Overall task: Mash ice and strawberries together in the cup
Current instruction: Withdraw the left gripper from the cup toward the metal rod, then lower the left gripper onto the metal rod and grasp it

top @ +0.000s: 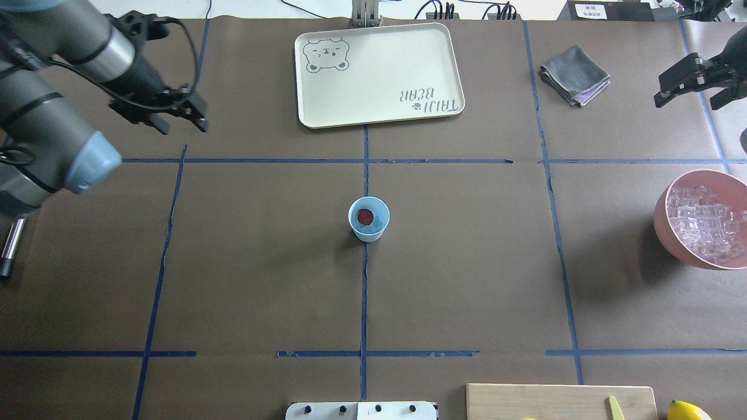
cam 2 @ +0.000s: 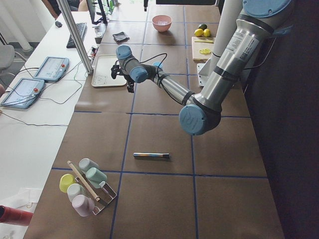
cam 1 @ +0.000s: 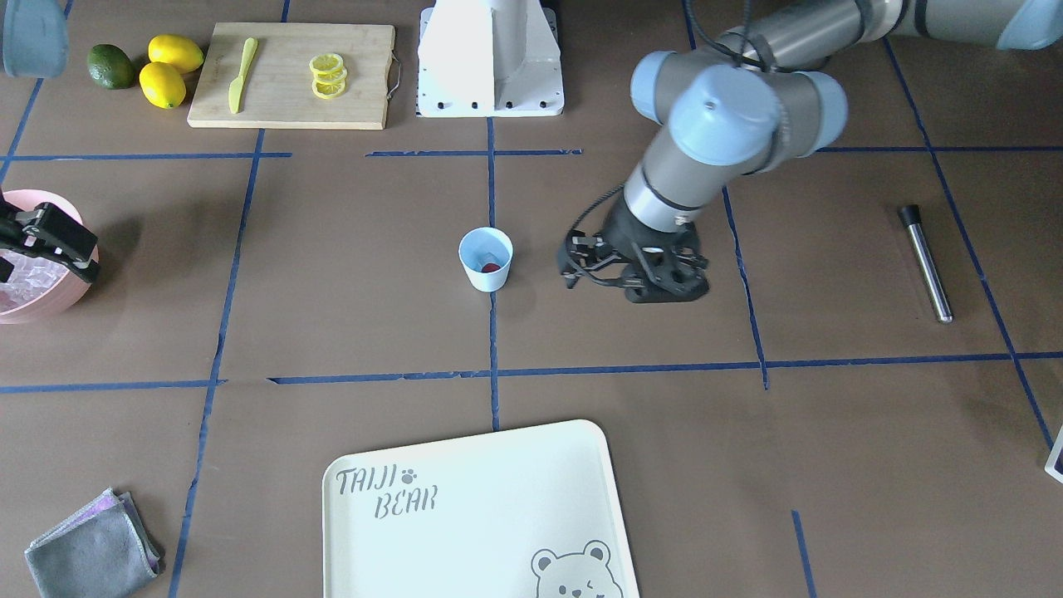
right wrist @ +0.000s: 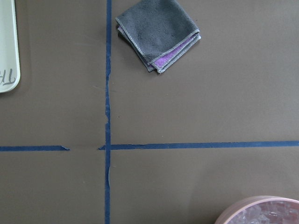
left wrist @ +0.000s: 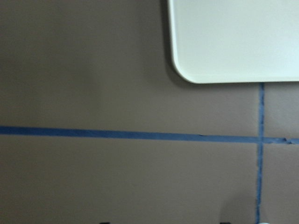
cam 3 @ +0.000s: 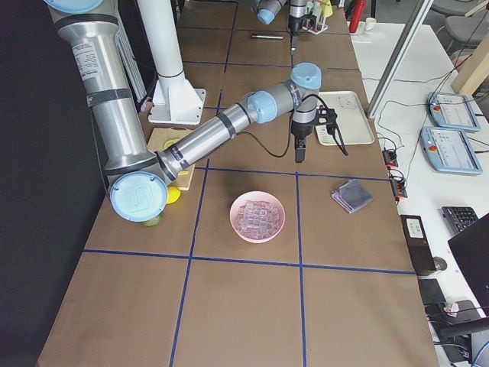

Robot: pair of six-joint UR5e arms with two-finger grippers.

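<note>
Cup holding strawberry and ice, unmashed; metal rod untouched on table; left pincer, right pincer wide, empty.

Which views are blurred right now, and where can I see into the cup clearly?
Left wrist view: soft, the tray corner and tape look fuzzy. Right wrist view: sharp, the cloth shows its weave. Overhead view: crisp and evenly lit, the strawberry plain inside the cup.
</note>
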